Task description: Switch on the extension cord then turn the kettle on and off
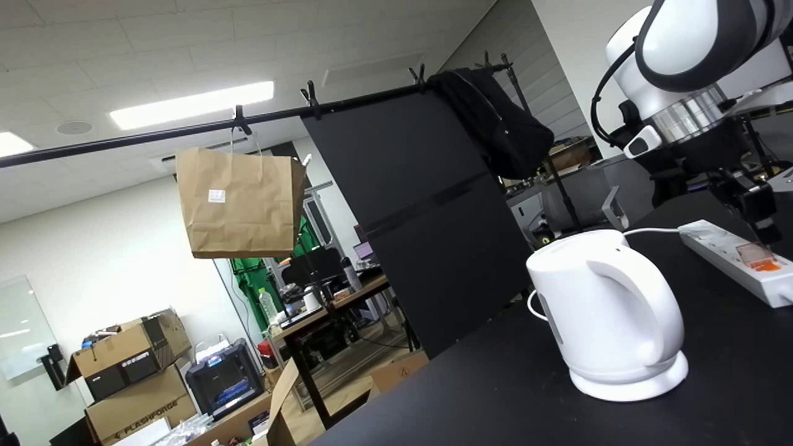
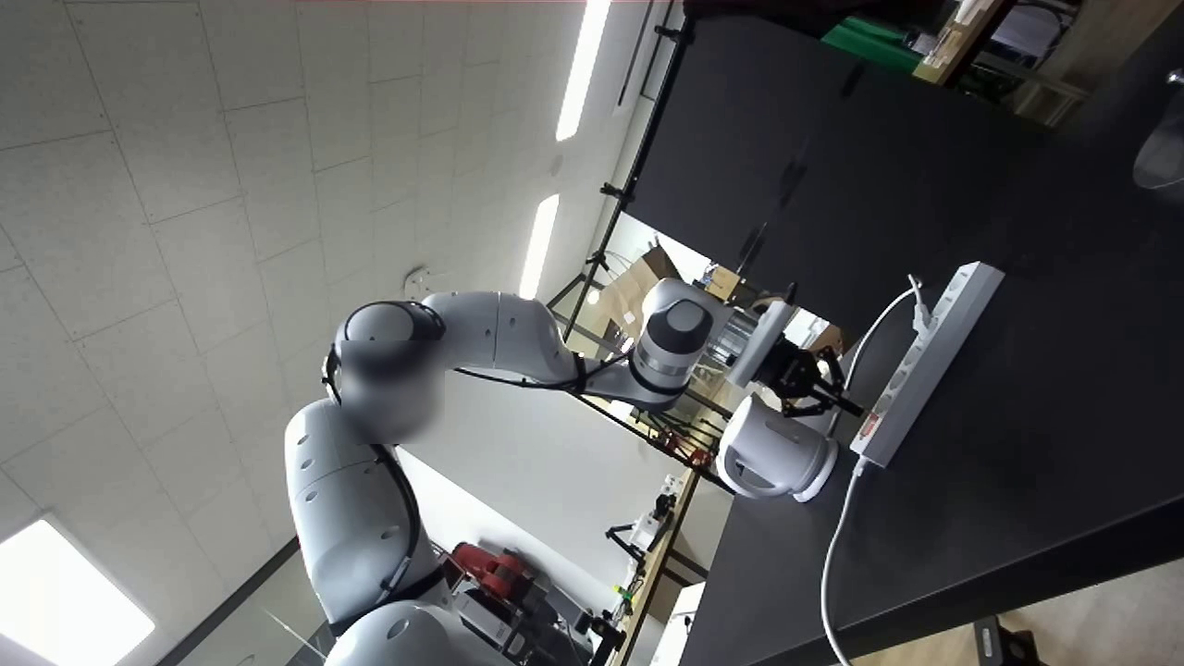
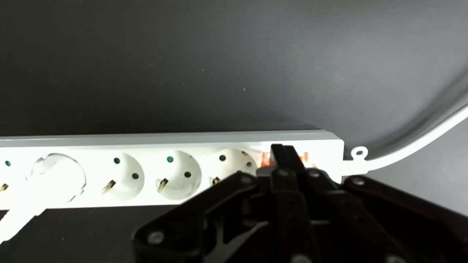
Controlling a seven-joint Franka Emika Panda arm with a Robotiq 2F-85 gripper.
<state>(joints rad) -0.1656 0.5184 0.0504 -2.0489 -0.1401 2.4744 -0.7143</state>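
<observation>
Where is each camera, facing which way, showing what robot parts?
In an exterior view: tilted, nearer the electric kettle than the power strip, facing a hanging paper bag; wrist and gripper show.
In an exterior view: rolled, nearer the strip, facing the kettle; most of the arm shows.
Wrist view: on the wrist, above the strip, looking down; closed fingers show.
In both exterior views: kettle, strip, gripper.
</observation>
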